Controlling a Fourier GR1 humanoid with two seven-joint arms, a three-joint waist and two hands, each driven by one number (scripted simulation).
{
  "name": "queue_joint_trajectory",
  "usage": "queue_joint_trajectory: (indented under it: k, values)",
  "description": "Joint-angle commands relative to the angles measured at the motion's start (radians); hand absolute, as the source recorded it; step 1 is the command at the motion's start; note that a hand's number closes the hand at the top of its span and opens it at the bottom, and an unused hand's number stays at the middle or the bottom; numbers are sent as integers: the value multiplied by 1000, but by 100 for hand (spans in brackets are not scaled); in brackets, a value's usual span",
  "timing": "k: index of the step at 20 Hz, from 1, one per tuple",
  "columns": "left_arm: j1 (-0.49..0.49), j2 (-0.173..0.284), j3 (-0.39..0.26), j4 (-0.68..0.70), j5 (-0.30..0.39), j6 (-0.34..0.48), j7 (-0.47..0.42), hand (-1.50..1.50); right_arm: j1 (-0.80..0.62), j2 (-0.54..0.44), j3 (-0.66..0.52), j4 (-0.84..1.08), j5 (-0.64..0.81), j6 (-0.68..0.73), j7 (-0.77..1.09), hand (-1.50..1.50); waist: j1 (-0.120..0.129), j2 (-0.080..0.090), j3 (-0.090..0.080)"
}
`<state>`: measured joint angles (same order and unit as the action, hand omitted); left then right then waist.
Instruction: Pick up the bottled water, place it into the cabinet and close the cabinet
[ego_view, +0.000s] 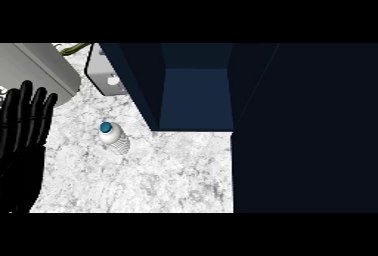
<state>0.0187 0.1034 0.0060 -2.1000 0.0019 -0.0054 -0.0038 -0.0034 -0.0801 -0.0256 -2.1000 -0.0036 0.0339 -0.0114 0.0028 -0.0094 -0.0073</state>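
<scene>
Pick-up not begun: water bottle (114, 136) upright on desk (170, 170); left robot hand (26, 125) spread wide, holding nothing; must reach it.

Head view, single: you are looking steeply down from above onto the marbled surface (170, 175), open cabinet (196, 95) filling the upper right.

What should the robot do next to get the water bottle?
Probably reach for the bottled water. It stands upright and untouched on the counter, beside the open cabinet. The left hand rests open at the left edge; no right hand shows.
</scene>
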Motion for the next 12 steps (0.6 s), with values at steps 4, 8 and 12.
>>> queue_joint_trajectory:
  k: [4, 8, 12]
  values:
    - [-119, -2, -73, 39, 11, -51, 46, -150, 61, 0, 50, -107, 46, 15, 14, -150, -12, 9, 7]
    - [18, -100, -89, 165, 184, 25, 168, -150, 169, 77, 114, -63, -188, 10, 149, -150, -22, 24, 8]
    - [38, -102, -75, 111, 262, 37, 270, -150, 285, 79, 149, -139, -265, 30, 192, -150, -13, 6, 8]
